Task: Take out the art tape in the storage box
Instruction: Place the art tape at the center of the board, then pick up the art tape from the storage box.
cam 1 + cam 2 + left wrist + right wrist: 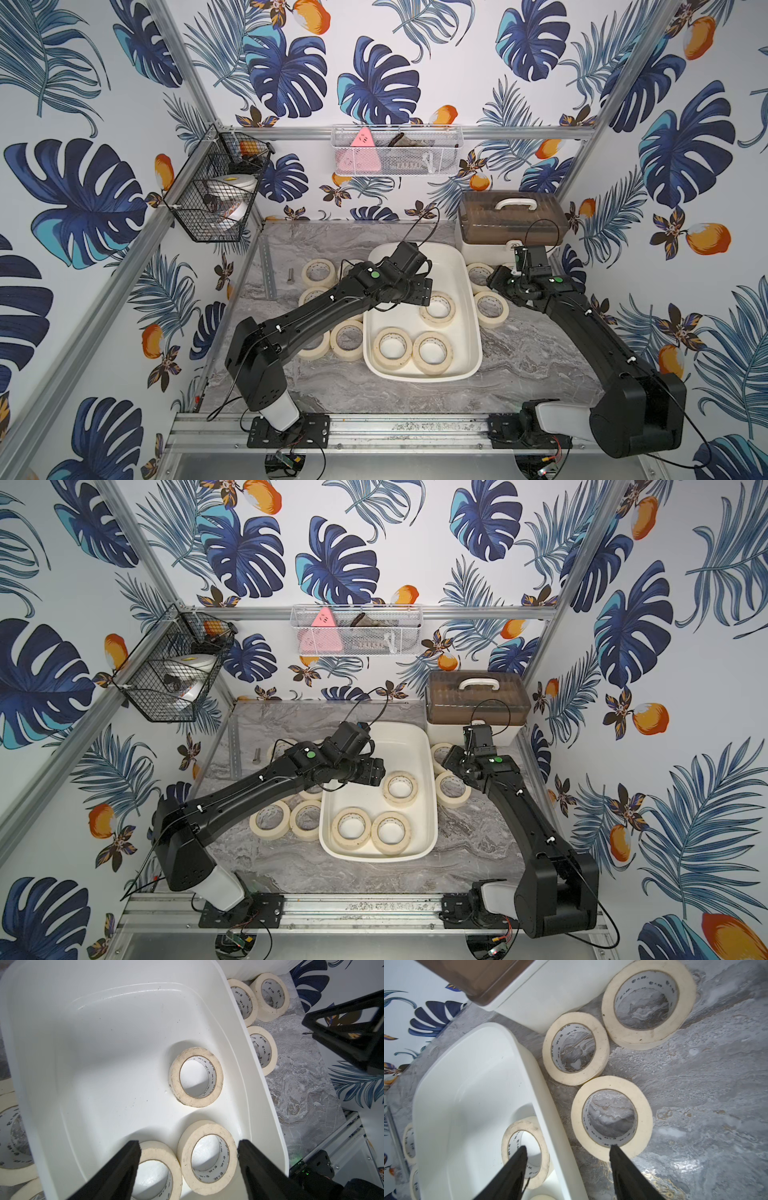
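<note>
Marble table [540,353], top-down. Nearest, white box [451,266] w/ 3 cream tape rolls [174,1078] flat inside: 2 side by side at front end, 1 further back near R wall. L gripper [188,1142] hovers over box, jaws spread, empty. Both sides of box, other rolls [643,1118] lie flat on table. R gripper [568,1146] by box's R rim, jaws apart, holding nothing. Behind, brown-lidded case [511,224].

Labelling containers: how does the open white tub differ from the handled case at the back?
Tub is lidless and shallow; case is taller, shut under a brown see-through lid with white handle. Tub holds three tape rolls; case contents cannot be made out. Both pale, rectangular, round-cornered.
</note>
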Motion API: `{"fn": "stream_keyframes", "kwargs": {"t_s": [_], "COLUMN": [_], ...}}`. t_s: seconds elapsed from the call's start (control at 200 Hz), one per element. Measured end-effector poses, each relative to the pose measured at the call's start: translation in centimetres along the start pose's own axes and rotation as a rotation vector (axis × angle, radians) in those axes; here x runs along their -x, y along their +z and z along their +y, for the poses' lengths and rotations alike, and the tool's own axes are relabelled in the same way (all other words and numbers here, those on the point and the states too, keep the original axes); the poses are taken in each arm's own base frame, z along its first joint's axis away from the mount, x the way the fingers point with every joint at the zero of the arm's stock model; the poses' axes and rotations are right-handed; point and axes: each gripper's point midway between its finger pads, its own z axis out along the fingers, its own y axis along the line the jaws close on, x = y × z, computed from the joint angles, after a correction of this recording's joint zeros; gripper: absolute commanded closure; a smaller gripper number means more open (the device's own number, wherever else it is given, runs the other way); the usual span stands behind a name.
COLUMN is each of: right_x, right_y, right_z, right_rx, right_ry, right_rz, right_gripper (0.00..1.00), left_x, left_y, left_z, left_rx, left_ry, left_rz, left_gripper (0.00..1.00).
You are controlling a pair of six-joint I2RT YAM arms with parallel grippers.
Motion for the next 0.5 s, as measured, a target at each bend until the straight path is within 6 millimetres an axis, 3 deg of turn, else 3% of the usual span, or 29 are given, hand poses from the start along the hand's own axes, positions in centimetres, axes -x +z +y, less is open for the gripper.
{"fn": "stream_keyframes", "kwargs": {"t_s": [0.315, 0.5], "right_x": [-1.7, -2.8], "right_y": [-2.6, -2.9], "right_z": [4.9, 5.9], "right_rx": [0.131, 0.145], "right_ry": [-0.086, -0.121], "right_rz": [0.037, 0.059], "right_gripper": [0.32, 0.32], "left_x": [-2.7, -3.6], "left_y": [5.0, 8.1], "left_z": [1.1, 1.5], "left_rx": [0.037, 0.057], "left_ry": [-0.027, -0.052], "left_rz": [0.079, 0.106], "left_gripper": [0.2, 0.26]}}
